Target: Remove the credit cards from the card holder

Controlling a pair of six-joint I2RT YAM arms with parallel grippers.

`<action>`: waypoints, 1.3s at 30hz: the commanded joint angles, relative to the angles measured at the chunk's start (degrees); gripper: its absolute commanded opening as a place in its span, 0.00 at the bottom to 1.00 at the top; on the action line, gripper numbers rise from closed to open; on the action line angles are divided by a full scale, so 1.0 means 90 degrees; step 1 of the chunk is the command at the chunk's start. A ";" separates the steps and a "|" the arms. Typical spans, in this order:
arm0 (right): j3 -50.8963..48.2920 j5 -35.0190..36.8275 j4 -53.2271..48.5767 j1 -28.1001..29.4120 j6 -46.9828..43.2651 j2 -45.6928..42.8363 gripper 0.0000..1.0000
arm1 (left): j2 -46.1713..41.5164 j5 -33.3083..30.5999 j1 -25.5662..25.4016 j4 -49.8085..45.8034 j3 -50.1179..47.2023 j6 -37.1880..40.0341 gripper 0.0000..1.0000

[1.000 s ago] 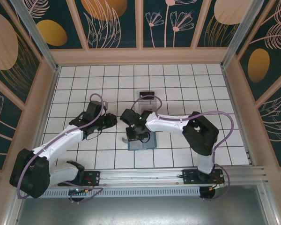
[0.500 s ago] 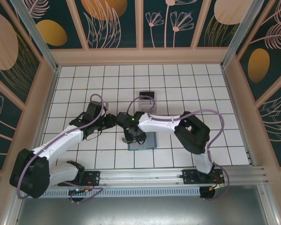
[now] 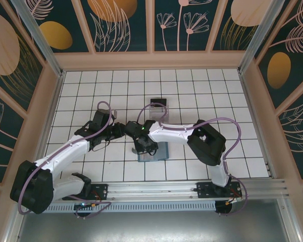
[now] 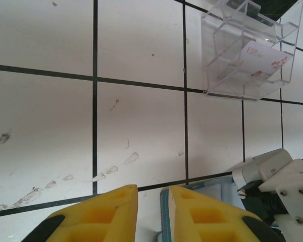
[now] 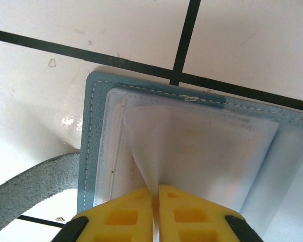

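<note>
White tiled floor (image 3: pixel 91 85), floral teal walls (image 3: pixel 182 25)

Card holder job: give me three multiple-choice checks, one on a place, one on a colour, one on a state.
1. Where is the white VIP card? A in the clear tray; B on bare tiles; C against the back wall.
2. The card holder is what colour? A red; B teal-blue; C black.
3. The right gripper is: A wide open; B shut on a translucent sleeve; C holding the tray.
Answers: A, it leans inside the tray's walls; B, its stitched rim is teal; B, its jaws meet on the sleeve.
</note>
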 commanded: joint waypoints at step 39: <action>-0.2507 -0.0853 0.2145 -0.0530 0.0597 -0.2620 0.19 | 0.1583 0.1567 -0.1755 0.1894 -0.0618 -0.1593 0.14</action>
